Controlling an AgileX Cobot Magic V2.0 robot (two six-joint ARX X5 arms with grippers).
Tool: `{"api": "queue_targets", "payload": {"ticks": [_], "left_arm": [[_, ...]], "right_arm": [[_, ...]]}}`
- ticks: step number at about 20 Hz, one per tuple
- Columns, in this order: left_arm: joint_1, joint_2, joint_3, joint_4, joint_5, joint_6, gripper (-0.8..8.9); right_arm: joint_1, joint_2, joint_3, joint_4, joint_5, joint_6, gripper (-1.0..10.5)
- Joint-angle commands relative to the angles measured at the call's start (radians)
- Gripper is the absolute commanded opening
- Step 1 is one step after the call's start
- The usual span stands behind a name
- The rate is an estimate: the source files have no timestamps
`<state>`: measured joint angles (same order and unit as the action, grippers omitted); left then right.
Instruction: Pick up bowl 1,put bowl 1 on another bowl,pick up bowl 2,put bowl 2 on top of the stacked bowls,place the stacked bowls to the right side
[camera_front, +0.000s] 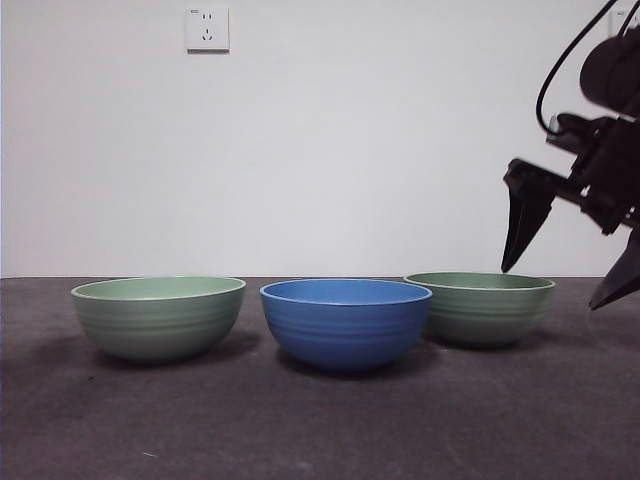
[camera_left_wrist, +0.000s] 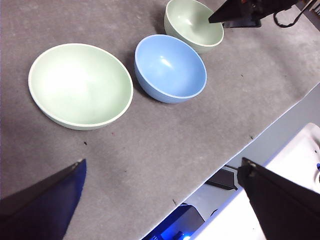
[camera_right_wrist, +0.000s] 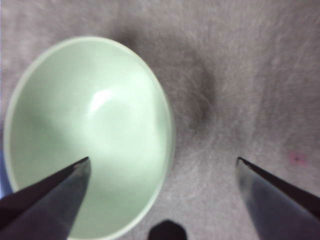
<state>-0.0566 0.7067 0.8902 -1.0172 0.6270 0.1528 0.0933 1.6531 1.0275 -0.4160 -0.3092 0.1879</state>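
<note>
1. My front camera sits low at table (camera_front: 300, 420) height, looking level across.
2. My left wrist camera looks down from high, set well back.
3. My right wrist camera hangs close above one green bowl (camera_right_wrist: 90, 135), seen in all views.

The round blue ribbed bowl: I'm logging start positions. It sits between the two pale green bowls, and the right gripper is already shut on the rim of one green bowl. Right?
Not quite. The round blue ribbed bowl does sit between the two pale green bowls, but the right gripper hangs open over one green bowl's rim, gripping nothing. The right wrist view shows its jaws spread wide.
</note>
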Motion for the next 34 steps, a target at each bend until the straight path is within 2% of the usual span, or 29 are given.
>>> {"api": "queue_targets", "payload": {"ticks": [1, 3, 8, 15, 20, 23, 26, 29, 34], "left_arm": [[-0.003, -0.002, 0.003, 0.006, 0.001, -0.003, 5.98], [-0.003, -0.002, 0.003, 0.005, 0.001, -0.003, 5.98], [-0.003, -0.002, 0.002, 0.006, 0.001, -0.003, 5.98], [-0.003, -0.002, 0.003, 0.005, 0.001, -0.003, 5.98], [-0.003, -0.002, 0.003, 0.006, 0.0, -0.003, 5.98], [-0.003, -0.002, 0.003, 0.01, -0.016, -0.003, 5.98], [-0.003, -0.002, 0.003, 0.013, -0.054, -0.003, 5.98], [-0.003, 0.001, 0.003, 0.014, -0.052, -0.003, 5.98], [-0.003, 0.006, 0.003, 0.012, -0.052, -0.004, 5.98]], "right_arm": [[0.008, 0.028, 0.002, 0.028, 0.004, 0.006, 3.1], [0.008, 0.038, 0.002, 0.043, 0.002, 0.005, 1.4], [0.008, 0.039, 0.002, 0.05, 0.002, -0.007, -0.1], [0.008, 0.029, 0.003, 0.072, 0.002, -0.001, -0.1], [0.032, -0.111, 0.013, 0.062, -0.006, 0.006, -0.1], [0.096, -0.185, 0.043, 0.001, -0.005, 0.004, -0.1], [0.206, -0.188, 0.093, -0.034, 0.009, 0.002, -0.1], [0.322, -0.16, 0.11, -0.022, 0.105, -0.004, -0.1], [0.396, -0.04, 0.11, -0.02, 0.161, -0.002, -0.1]]}}
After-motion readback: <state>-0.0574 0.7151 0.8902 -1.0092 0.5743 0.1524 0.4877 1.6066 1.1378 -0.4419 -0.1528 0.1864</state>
